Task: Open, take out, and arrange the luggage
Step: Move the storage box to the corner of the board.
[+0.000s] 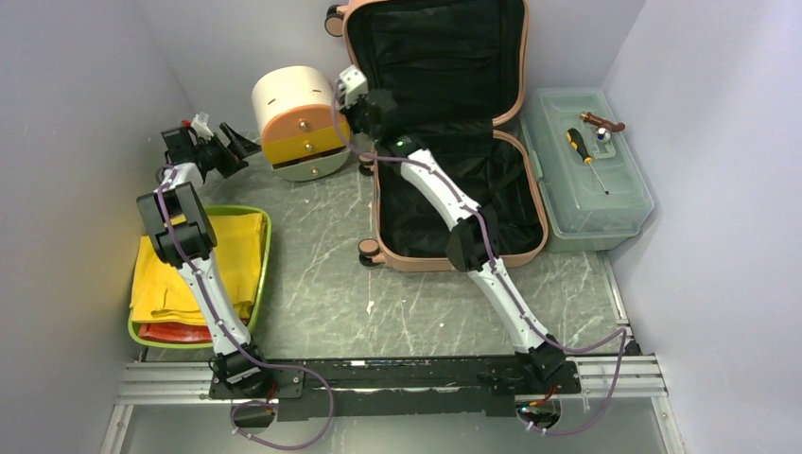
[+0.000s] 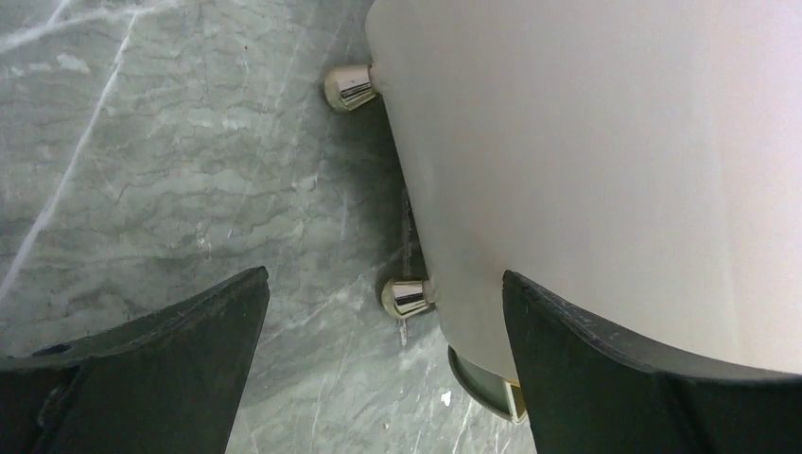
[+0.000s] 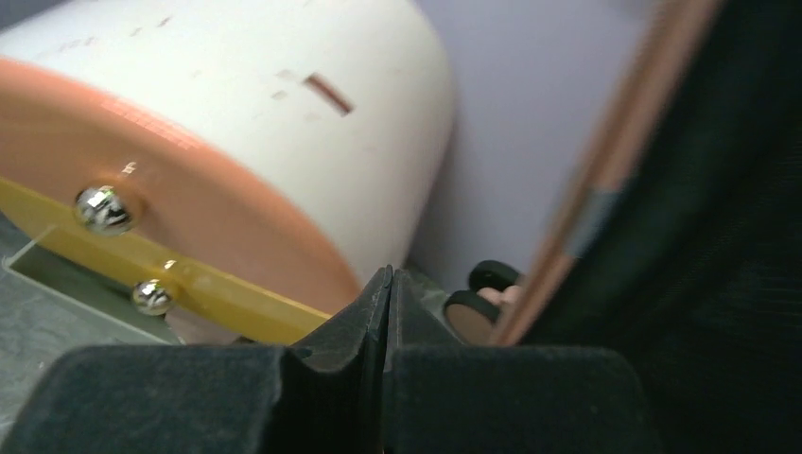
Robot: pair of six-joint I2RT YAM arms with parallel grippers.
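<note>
- Toward the back of the table (image 1: 322, 274), the luggage (image 1: 430, 57) lies open. Its lid stands against the rear wall and its lower half is flat on the marbled grey surface, with the black lining showing in both halves.
- Small wheels sit at its near left corner (image 1: 368, 249).
- The right arm reaches across the lower half to the suitcase's left edge.
- The right gripper (image 3: 389, 288) has its fingers pressed together with nothing between them. It is between the pink rim and the cream box (image 1: 288, 99).
- The cream box is half-round and sits just left of the luggage, with orange-yellow drawers (image 1: 305, 144) facing the near side. The right wrist view shows two shiny knobs on that front.
- The left gripper (image 2: 383, 284) is spread wide and holds nothing. It is at the left side of the cream box, low over the table.
- In the left wrist view one dark finger (image 2: 605, 378) overlaps the box's pale body. I cannot tell whether it touches the box.
- A green tray (image 1: 266, 248) lies at the near left. It holds folded yellow cloth (image 1: 203, 265) with something red (image 1: 175, 333) beneath.
- A translucent grey-green toolbox (image 1: 615, 203) stands just right of the luggage.
- On its lid are a screwdriver (image 1: 584, 153) and what may be a second small tool, too small to make out.
</note>
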